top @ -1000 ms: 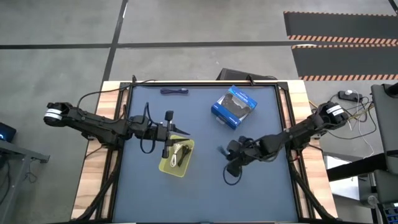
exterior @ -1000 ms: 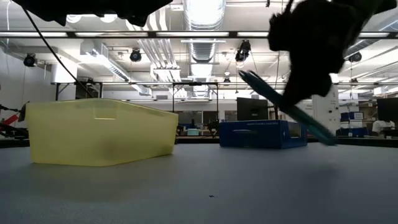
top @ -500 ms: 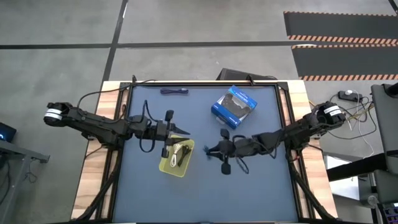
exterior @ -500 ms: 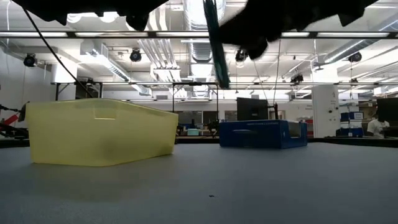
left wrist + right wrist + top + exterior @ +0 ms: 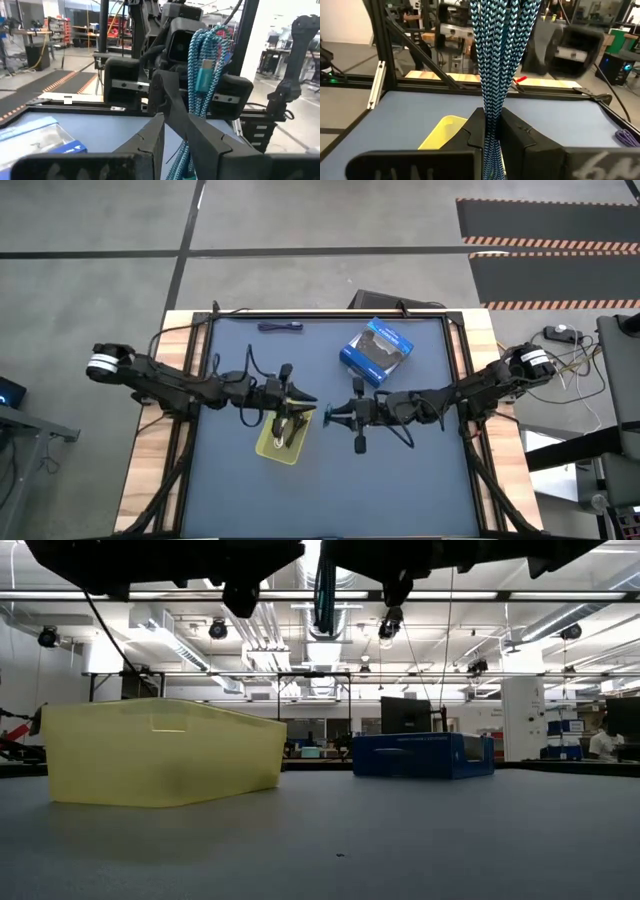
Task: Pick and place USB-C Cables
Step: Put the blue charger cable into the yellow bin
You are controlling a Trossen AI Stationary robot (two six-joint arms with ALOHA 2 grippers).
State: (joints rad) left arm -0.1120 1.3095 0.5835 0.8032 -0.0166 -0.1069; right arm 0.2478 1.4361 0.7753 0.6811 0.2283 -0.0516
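Note:
My right gripper (image 5: 328,414) is shut on the teal-green braided cable (image 5: 500,50), just right of the yellow tray (image 5: 270,448) and above the table. In the low view the cable (image 5: 323,590) hangs high, clear of the table. My left gripper (image 5: 308,397) is slightly open, above the tray's far right corner, with its tips (image 5: 162,100) right in front of the cable (image 5: 202,65). A light and a dark cable bundle (image 5: 290,423) lie inside the tray. The purple cable (image 5: 281,327) lies flat near the table's far edge. My right gripper pinches the teal-green bundle (image 5: 492,107) between its two fingers, several strands together. The fingers come roughly level from the table's right. The bundle is lifted clear of the table and hangs below the hold. My left gripper stands at the cable; whether it touches it, I cannot tell.
A blue and black retail box (image 5: 377,351) sits on the far right part of the table, seen behind the tray (image 5: 160,755) in the low view. Bare blue table surface lies toward the near edge. Black frame rails border the table.
My right gripper has swung from the table's right middle toward the left, up to the tray, carrying the teal-green cable, which has gone from slanting to hanging upright. My left gripper has reached a little to the right, toward the cable.

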